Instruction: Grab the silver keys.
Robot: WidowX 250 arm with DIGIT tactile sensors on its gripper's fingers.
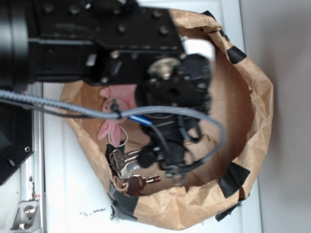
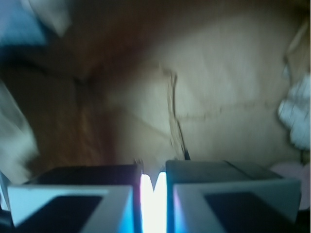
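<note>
Exterior view is showing me reaching down into a brown paper bag (image 1: 252,111) that is lying on the white desk (image 1: 73,194), its rim patched with strips of black tape (image 1: 232,180). No brand, label or writing is readable anywhere in either view; everything is too blurred for that.

The silver keys (image 1: 127,164) are lying on the floor of the bag near its lower-left wall, fanned out, with one darker key (image 1: 141,182) pointing toward the middle of the bag. A pale loop is running up from them to the pink plush bunny (image 1: 116,109), which is half hidden under my arm. My jaws (image 1: 176,167) are hanging just beside the keys, on the side toward the bag's middle; from this view I cannot tell whether I am touching them, because my own black body and a grey cable (image 1: 194,116) are covering the tips.

Wrist view is showing my two pads (image 2: 218,187) at the bottom edge, drawn nearly together, with only a thin bright slit between them. Whether anything is sitting in that slit is beyond telling: it is glaring white. Ahead of the pads I am seeing creased brown paper, a blurred white lump (image 2: 296,119) at the right edge and a hint of pink in the lower right corner. The keys are not appearing in this view.
</note>
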